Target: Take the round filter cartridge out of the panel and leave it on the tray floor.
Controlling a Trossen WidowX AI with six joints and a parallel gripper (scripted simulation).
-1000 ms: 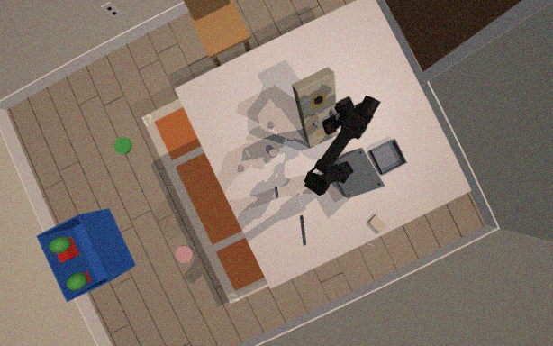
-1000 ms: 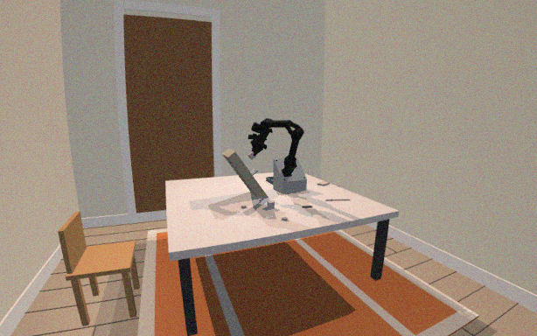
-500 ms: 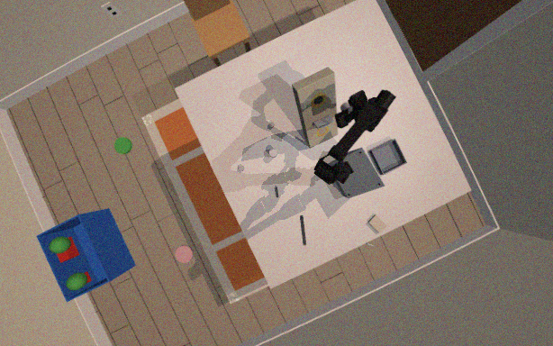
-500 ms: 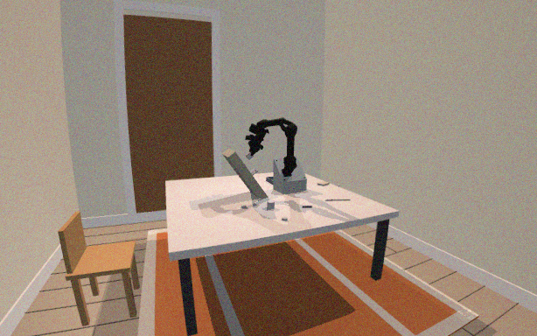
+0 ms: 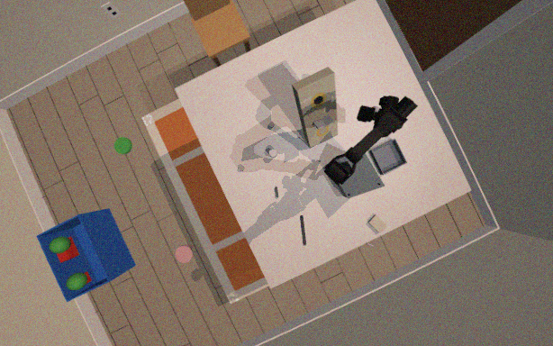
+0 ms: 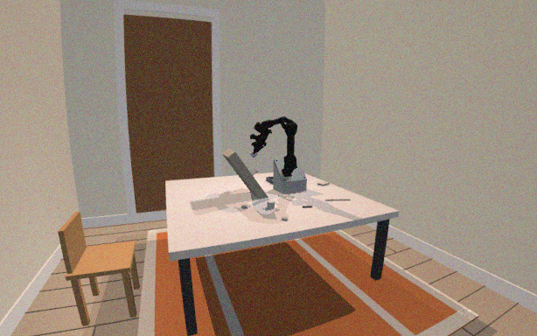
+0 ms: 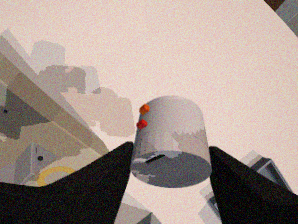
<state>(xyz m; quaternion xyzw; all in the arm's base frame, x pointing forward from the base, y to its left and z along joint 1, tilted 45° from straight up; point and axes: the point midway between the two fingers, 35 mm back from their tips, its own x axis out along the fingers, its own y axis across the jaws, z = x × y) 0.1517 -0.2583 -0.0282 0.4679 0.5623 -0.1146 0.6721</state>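
The round filter cartridge [image 7: 171, 135] is a pale grey cylinder with an orange and a red dot on its side; one dark slot shows on its near end. My gripper [image 7: 170, 150] [image 6: 254, 153] is shut on it, a finger on either side, high above the table. The cartridge is out of the service panel [image 5: 326, 83] [image 6: 246, 174], a leaning beige slab with an open dark hole [image 5: 319, 100] ringed in yellow. The grey tray [image 5: 388, 156] lies beside the arm's base; part of it shows at lower right in the wrist view. The arm hides the cartridge in the top view.
The grey base mount [image 5: 367, 182] [image 6: 290, 185] stands between panel and tray. A grey bracket [image 5: 321, 122] sits low on the panel. A pale round dish [image 5: 259, 150], a short dark bar [image 5: 276, 192], a long dark rod [image 5: 303, 231] and a small beige block [image 5: 377, 223] lie on the table.
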